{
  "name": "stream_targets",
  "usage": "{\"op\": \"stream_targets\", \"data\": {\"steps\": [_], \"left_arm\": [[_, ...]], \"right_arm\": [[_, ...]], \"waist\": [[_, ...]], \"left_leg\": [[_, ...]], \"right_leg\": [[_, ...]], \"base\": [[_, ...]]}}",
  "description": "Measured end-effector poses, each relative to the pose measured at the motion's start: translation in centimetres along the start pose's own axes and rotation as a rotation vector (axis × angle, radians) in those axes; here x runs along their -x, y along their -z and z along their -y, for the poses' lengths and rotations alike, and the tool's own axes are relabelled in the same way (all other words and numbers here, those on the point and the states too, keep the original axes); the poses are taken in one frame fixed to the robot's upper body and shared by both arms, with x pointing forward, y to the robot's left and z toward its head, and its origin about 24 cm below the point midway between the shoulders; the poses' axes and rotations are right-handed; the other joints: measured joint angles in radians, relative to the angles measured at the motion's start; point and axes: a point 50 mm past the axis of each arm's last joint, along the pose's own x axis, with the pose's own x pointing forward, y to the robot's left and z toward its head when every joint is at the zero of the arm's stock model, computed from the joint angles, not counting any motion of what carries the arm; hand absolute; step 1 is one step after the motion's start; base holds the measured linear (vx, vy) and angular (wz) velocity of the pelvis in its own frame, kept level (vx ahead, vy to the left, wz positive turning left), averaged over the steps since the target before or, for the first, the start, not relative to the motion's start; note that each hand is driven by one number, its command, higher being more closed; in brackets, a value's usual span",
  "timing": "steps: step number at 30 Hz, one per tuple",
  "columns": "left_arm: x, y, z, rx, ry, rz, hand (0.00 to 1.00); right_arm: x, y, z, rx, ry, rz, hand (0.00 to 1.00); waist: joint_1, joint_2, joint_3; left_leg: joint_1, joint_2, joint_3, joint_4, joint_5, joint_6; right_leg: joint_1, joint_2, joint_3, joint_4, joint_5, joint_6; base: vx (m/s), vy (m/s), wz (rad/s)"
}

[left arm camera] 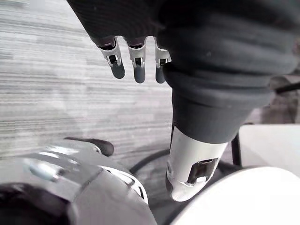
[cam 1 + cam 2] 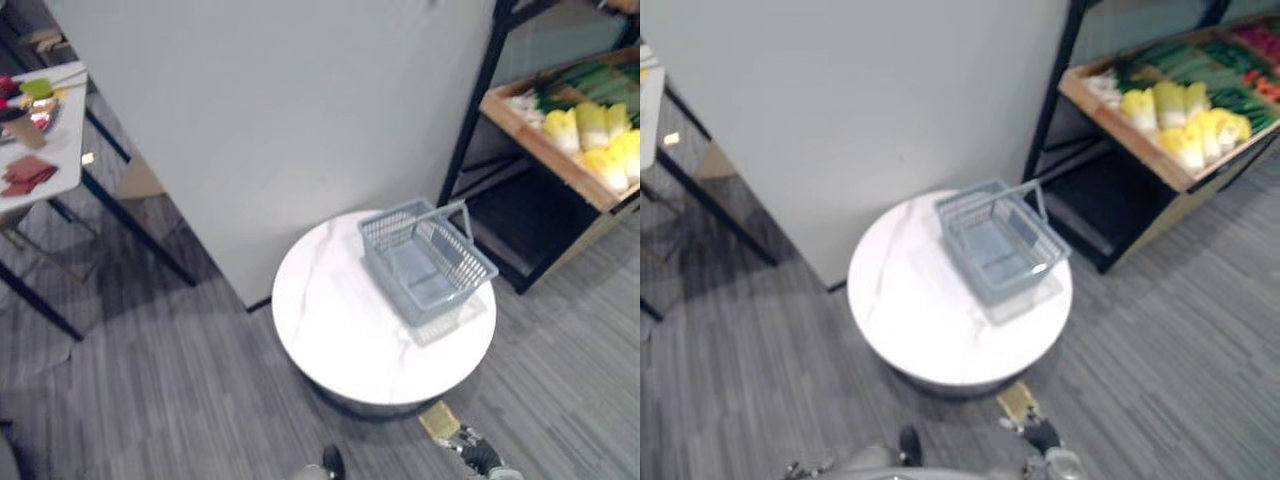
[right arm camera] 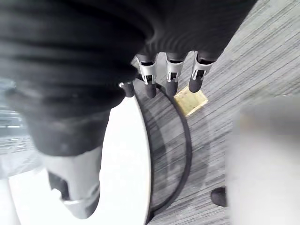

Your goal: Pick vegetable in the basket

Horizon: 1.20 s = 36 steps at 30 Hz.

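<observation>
- Yellow cabbages (image 2: 592, 125) lie on the shelf (image 2: 545, 152), ahead and to the right, well apart from you.
- Your right hand (image 3: 171, 77) is nearer to them; it and your left hand (image 1: 138, 65) hang loose-fingered, empty.
- Grey basket (image 2: 425, 260) is empty.

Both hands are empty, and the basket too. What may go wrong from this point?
1. The vegetables lie on the shelf, well apart from the table; a reach from here may fall short.
2. The basket sits near the table's rim, so a nudge may push it off.
3. Its handle stands up and may block a drop.
</observation>
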Motion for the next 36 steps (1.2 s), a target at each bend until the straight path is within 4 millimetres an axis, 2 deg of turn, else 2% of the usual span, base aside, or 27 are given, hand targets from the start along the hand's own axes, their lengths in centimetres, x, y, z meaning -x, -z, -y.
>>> {"op": "stream_targets", "data": {"steps": [1,2,3,6,7,8,9,10,11,12,13,14,15,16,17,18,19,20,21,22,24,25,30,31,34,36], "left_arm": [[-0.1,-0.2,0.2,-0.008,0.008,0.006,0.00],[-0.1,-0.6,0.6,-0.013,0.019,0.018,0.00],[-0.2,-0.8,0.7,-0.011,0.024,0.026,0.00],[-0.2,-0.9,1.1,-0.003,0.032,0.037,0.00],[-0.1,-0.6,1.0,-0.003,0.028,0.028,0.00],[-0.1,-0.5,0.9,-0.003,0.026,0.024,0.00],[0.0,-0.2,0.7,-0.001,0.020,0.017,0.00],[0.0,-0.1,0.6,-0.001,0.017,0.015,0.00],[0.1,0.2,0.4,-0.006,0.011,0.009,0.00],[0.1,0.0,-0.3,-0.015,-0.004,0.013,0.00],[0.1,-0.1,-0.4,-0.013,-0.010,0.015,0.00],[0.3,0.9,0.7,0.024,0.005,-0.015,0.00],[0.6,1.7,1.2,0.048,0.010,-0.036,0.00],[0.6,1.9,1.4,0.052,0.011,-0.041,0.00],[0.7,1.8,1.9,0.062,0.020,-0.033,0.00],[0.6,1.7,1.9,0.077,0.019,-0.030,0.00],[0.5,1.5,2.0,0.097,0.018,-0.024,0.00],[0.5,1.2,1.9,0.092,0.021,-0.014,0.00],[0.4,0.7,2.2,0.086,0.030,0.004,0.00],[0.3,0.7,2.2,0.077,0.032,0.006,0.00],[0.4,0.7,2.1,0.044,0.035,0.006,0.00],[0.3,0.5,2.3,0.013,0.049,0.016,0.00],[0.3,0.3,2.4,-0.010,0.060,0.017,0.00],[0.3,0.2,2.3,-0.018,0.062,0.018,0.00],[0.1,-0.2,1.6,-0.039,0.054,0.025,0.00],[0.1,-0.1,1.5,-0.043,0.054,0.021,0.00]], "right_arm": [[0.0,0.1,0.0,0.006,-0.006,-0.001,0.00],[0.0,-0.1,-0.2,0.017,-0.016,0.008,0.00],[0.0,-0.3,-0.3,0.022,-0.019,0.013,0.00],[-0.2,-0.8,-0.5,0.032,-0.032,0.036,0.00],[-0.3,-1.1,-0.7,0.038,-0.041,0.044,0.00],[-0.3,-1.3,-0.8,0.041,-0.044,0.048,0.00],[-0.3,-1.3,-1.1,0.058,-0.061,0.049,0.00],[-0.3,-1.3,-1.3,0.067,-0.071,0.049,0.00],[-0.4,-1.5,-1.8,0.093,-0.099,0.055,0.00],[-0.3,-1.4,-2.4,0.123,-0.131,0.057,0.00],[-0.3,-1.5,-2.5,0.138,-0.143,0.059,0.00],[-0.3,-1.8,-1.8,0.178,-0.136,0.067,0.00],[-0.4,-2.3,-1.1,0.221,-0.128,0.075,0.00],[-0.5,-2.7,-0.9,0.240,-0.129,0.083,0.00],[-0.6,-3.1,-0.7,0.271,-0.135,0.089,0.00],[-0.7,-3.3,-0.8,0.282,-0.141,0.094,0.00],[-0.7,-3.3,-0.8,0.284,-0.144,0.097,0.00],[-0.4,-2.8,-0.8,0.293,-0.147,0.092,0.00],[-0.2,-2.7,-0.8,0.305,-0.147,0.100,0.00],[-0.2,-2.9,-0.8,0.304,-0.145,0.109,0.00],[-0.1,-3.3,-0.8,0.301,-0.141,0.134,0.00],[-0.1,-4.2,-1.0,0.296,-0.132,0.179,0.00],[0.6,-6.3,-0.2,0.363,-0.121,0.284,0.00],[0.8,-7.1,-0.1,0.374,-0.113,0.323,0.00],[1.3,-9.0,-0.2,0.487,-0.109,0.411,0.00],[1.8,-10.6,0.1,0.561,-0.094,0.477,0.00]], "waist": [[-0.003,0.003,-0.002],[-0.005,0.008,-0.004],[-0.009,0.011,-0.007],[-0.020,0.020,-0.009],[-0.016,0.022,-0.010],[-0.014,0.023,-0.010],[0.000,0.025,-0.010],[0.006,0.024,-0.011],[0.005,0.017,-0.017],[0.000,-0.005,-0.030],[0.001,-0.006,-0.034],[0.004,0.048,-0.053],[0.010,0.084,-0.072],[0.005,0.097,-0.073],[0.003,0.112,-0.076],[0.002,0.112,-0.076],[-0.008,0.109,-0.074],[-0.025,0.103,-0.071],[-0.021,0.099,-0.069],[-0.021,0.099,-0.069],[-0.021,0.098,-0.069],[-0.019,0.095,-0.069],[-0.008,0.094,-0.069],[-0.011,0.103,-0.075],[-0.011,0.076,-0.063],[-0.014,0.071,-0.066]], "left_leg": [[0.028,0.004,-0.005,-0.015,0.000,-0.001],[0.047,0.016,-0.016,-0.022,-0.003,-0.006],[0.049,0.025,-0.027,-0.023,-0.005,-0.009],[0.057,0.068,-0.068,-0.011,-0.013,-0.051],[0.061,0.097,-0.081,-0.004,-0.033,-0.083],[0.063,0.111,-0.085,-0.001,-0.040,-0.097],[0.059,0.145,-0.087,0.014,-0.054,-0.131],[0.058,0.162,-0.089,0.021,-0.060,-0.150],[0.056,0.193,-0.102,0.027,-0.062,-0.195],[0.053,0.214,-0.121,0.022,-0.061,-0.242],[0.060,0.231,-0.136,0.018,-0.060,-0.258],[0.060,0.294,-0.167,-0.001,-0.040,-0.255],[0.057,0.312,-0.157,-0.006,0.021,-0.250],[0.045,0.328,-0.158,-0.011,0.066,-0.254],[0.014,0.351,-0.172,-0.012,0.166,-0.251],[-0.003,0.355,-0.171,-0.012,0.211,-0.236],[-0.024,0.358,-0.166,-0.016,0.285,-0.201],[-0.042,0.364,-0.127,-0.007,0.350,-0.150],[-0.069,0.364,-0.039,0.077,0.308,-0.169],[-0.077,0.356,0.008,0.113,0.271,-0.168],[-0.077,0.310,0.079,0.143,0.182,-0.165],[-0.075,0.260,0.086,0.105,0.130,-0.168],[-0.027,0.212,0.084,-0.069,0.127,-0.168],[-0.024,0.200,0.078,-0.108,0.127,-0.168],[-0.022,0.170,0.071,-0.135,0.135,-0.157],[-0.021,0.152,0.068,-0.152,0.140,-0.150]], "right_leg": [[-0.018,-0.015,-0.063,-0.005,-0.021,-0.035],[-0.037,-0.021,-0.124,-0.055,-0.050,-0.047],[-0.046,-0.021,-0.148,-0.096,-0.059,-0.053],[-0.071,-0.034,-0.169,-0.343,-0.053,-0.044],[-0.082,-0.049,-0.138,-0.451,-0.036,-0.026],[-0.087,-0.055,-0.119,-0.488,-0.028,-0.018],[-0.109,-0.061,-0.065,-0.552,-0.014,0.005],[-0.119,-0.063,-0.035,-0.572,-0.010,0.012],[-0.134,-0.066,0.006,-0.589,0.001,0.029],[-0.133,-0.076,0.023,-0.606,0.016,0.061],[-0.138,-0.063,0.008,-0.584,0.078,0.132],[-0.151,-0.008,-0.031,-0.538,0.037,0.085],[-0.167,0.031,-0.047,-0.512,0.022,0.061],[-0.165,0.046,-0.063,-0.504,0.013,0.048],[-0.156,0.066,-0.101,-0.505,0.001,0.024],[-0.147,0.068,-0.119,-0.510,-0.004,0.016],[-0.118,0.066,-0.160,-0.526,-0.010,0.004],[-0.068,0.058,-0.223,-0.564,-0.011,-0.014],[-0.032,0.057,-0.263,-0.593,-0.012,-0.027],[-0.018,0.059,-0.276,-0.607,-0.012,-0.028],[0.010,0.062,-0.302,-0.635,-0.008,-0.034],[0.009,0.069,-0.319,-0.656,0.002,-0.037],[0.014,0.090,-0.333,-0.729,0.057,-0.008],[0.021,0.093,-0.340,-0.760,0.080,-0.001],[0.047,0.089,-0.338,-0.834,0.128,0.016],[0.047,0.080,-0.327,-0.847,0.137,0.027]], "base": [[0.29,-0.001,0.08],[0.17,-0.043,0.20],[0.21,-0.113,0.35],[0.23,-0.247,0.35],[0.18,-0.336,0.12],[0.21,-0.461,0.00],[0.13,-0.361,-0.08],[0.18,-0.508,-0.04],[0.25,-0.712,0.23],[0.27,-0.743,0.33],[0.31,-0.737,0.36],[0.28,-0.532,0.15],[0.28,-0.512,0.20],[0.24,-0.491,0.29],[0.15,-0.397,0.40],[0.16,-0.441,0.64],[0.14,-0.378,1.03],[0.12,-0.385,1.21],[0.06,-0.274,0.98],[0.02,-0.178,0.55],[0.03,-0.136,0.41],[0.03,-0.080,0.34],[0.01,0.057,0.13],[0.00,0.159,0.14],[-0.04,0.113,0.10],[-0.04,0.067,0.10]]}}
